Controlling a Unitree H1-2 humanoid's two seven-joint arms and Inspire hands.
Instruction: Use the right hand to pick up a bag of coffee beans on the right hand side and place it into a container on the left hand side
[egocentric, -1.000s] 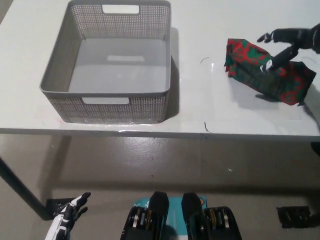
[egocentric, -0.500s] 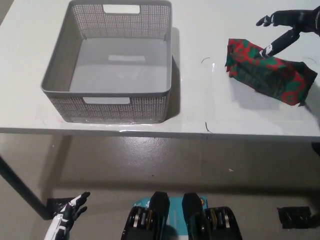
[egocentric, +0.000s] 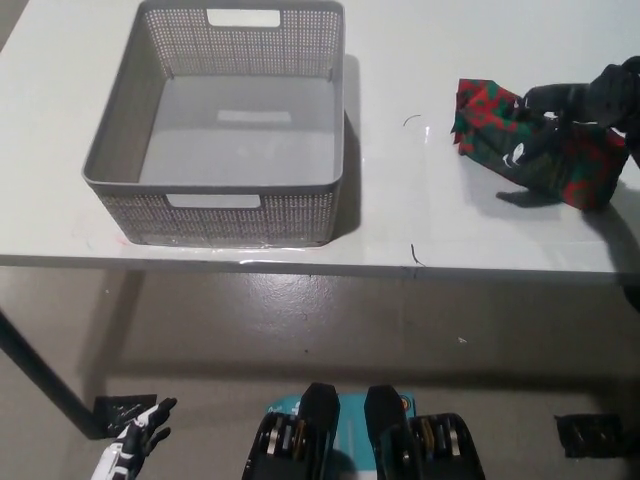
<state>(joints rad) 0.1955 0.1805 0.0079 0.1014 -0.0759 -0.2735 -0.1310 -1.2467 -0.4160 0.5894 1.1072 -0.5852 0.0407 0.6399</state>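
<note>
basket (egocentric: 150, 150) left on table (egocentric: 400, 220), coffee bag (egocentric: 495, 135) perhaps lying right

Bare surface (egocentric: 400, 190) lies between the coffee bag (egocentric: 500, 135) and the grey basket (egocentric: 225, 120); only the basket's tall right wall blocks the way.

Red-green coffee bag (egocentric: 495, 135) — grey basket (egocentric: 232, 205) empty

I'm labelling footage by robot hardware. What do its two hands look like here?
The right hand is black all over, with slim jointed fingers and a small white mark on one finger. The left hand is white with black fingertips and dark gaps. No cables or sleeves show.
</note>
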